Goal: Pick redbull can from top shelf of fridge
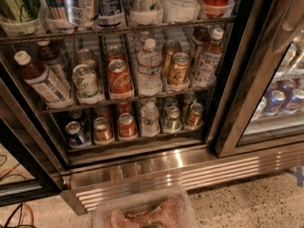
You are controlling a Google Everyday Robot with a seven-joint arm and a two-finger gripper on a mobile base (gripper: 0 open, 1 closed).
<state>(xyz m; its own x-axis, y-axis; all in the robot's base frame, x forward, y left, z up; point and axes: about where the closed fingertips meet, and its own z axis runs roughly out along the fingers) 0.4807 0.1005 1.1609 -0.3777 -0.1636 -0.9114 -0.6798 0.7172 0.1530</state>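
The fridge (240, 84) stands open in front of me, with black door frames and a ribbed steel base grille (190, 175). The top shelf (142, 28) is a dark wire rack with a thin front rail along the top of the view, and clear plastic cups stand on it. A tall slim silver can with blue panels, which I take for the redbull can (80, 4), stands left of centre on that shelf; its top is cut off by the frame. My gripper is not in view.
A blue-and-white striped tall can (54, 1) and another tall can (108, 3) flank the redbull can. The lower racks hold cola cans (119, 77), water bottles (149, 68) and tea bottles. A closed glass door (280, 94) is on the right. A clear plastic bin (142, 213) sits on the floor below.
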